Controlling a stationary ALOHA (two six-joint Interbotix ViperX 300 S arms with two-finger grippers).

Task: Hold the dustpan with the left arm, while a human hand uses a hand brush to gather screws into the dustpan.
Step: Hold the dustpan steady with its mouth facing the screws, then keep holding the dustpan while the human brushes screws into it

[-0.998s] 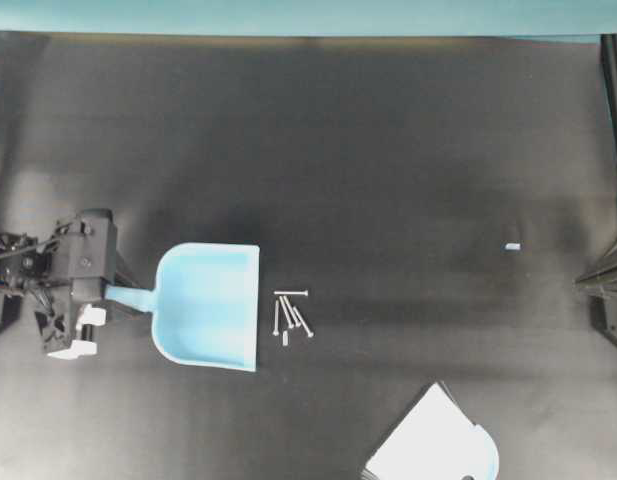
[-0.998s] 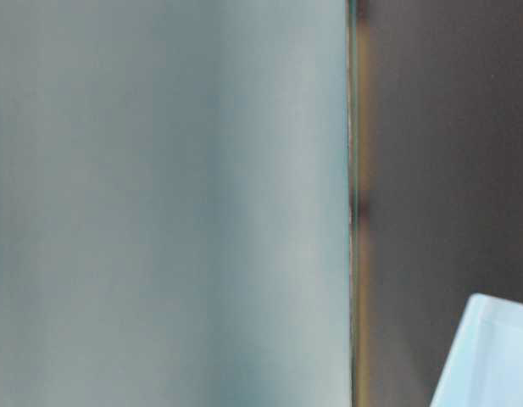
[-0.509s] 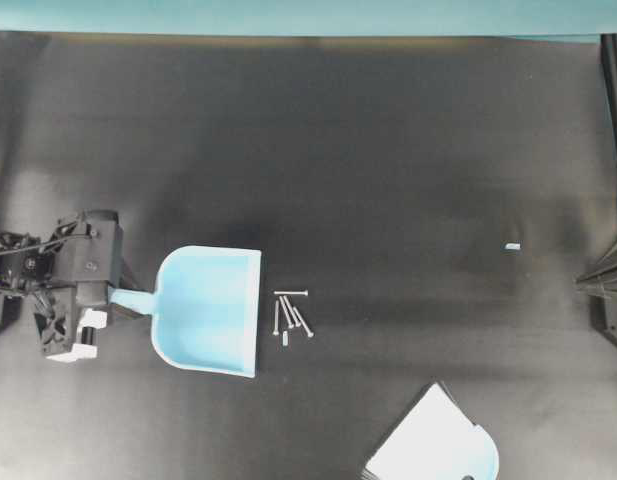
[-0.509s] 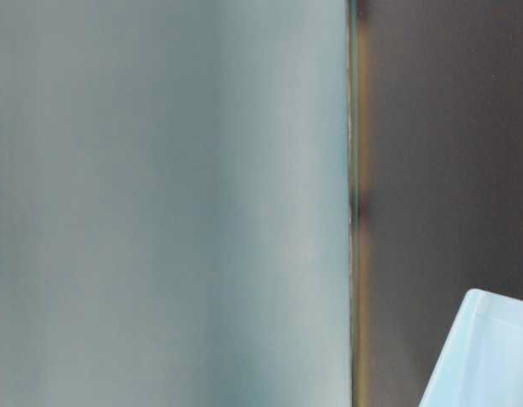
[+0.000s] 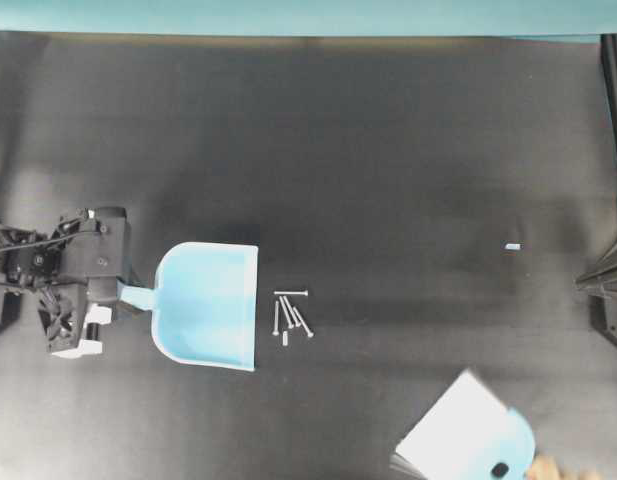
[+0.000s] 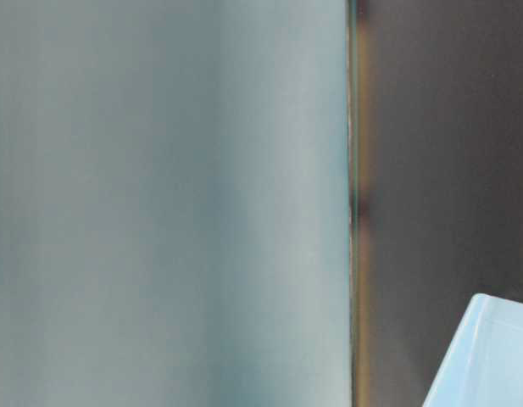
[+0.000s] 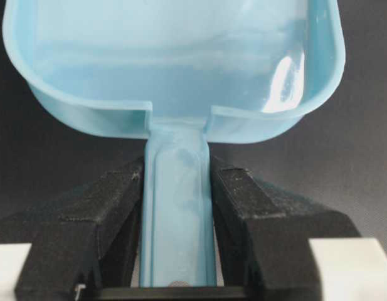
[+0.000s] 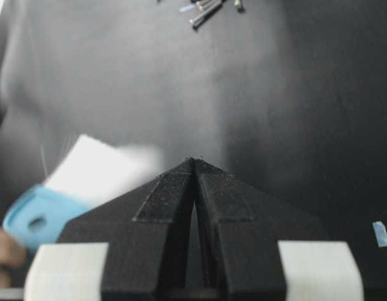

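Dustpan: the dustpan (image 5: 206, 319) lies on the black table (image 5: 388, 150), left of centre in the overhead view, with its wide straight lip facing right and its short flat handle pointing left into the robot's fingers. In the left wrist view the pan (image 7: 174, 63) fills the top of the picture and looks empty.
Left gripper: the left gripper (image 7: 177, 188) is clamped on the handle, one black finger pressed against each side of it. Seen from above, the left arm (image 5: 73, 280) sits at the table's left edge.
Screws: the screws (image 5: 291, 314) lie in a small loose cluster on the table just right of the lip, apart from it, none inside the pan. They also show at the top edge of the right wrist view (image 8: 209, 9).
Hand brush: the hand brush (image 5: 468, 430) is at the bottom right of the overhead view, blurred, well apart from the screws, its oval hole toward the bottom edge.
Human hand: the human hand (image 5: 558, 470) shows only as a sliver of skin at the brush's handle end; in the right wrist view it (image 8: 5, 251) is just beside that handle.
Right gripper: the right gripper (image 8: 194, 162) has its fingers pressed together with nothing between them, pointing over bare table.
Blue chip: a tiny pale blue chip (image 5: 513, 246) lies alone far to the right.
Table-level view: mostly blur; a pale blue corner (image 6: 490, 356) shows at the lower right.
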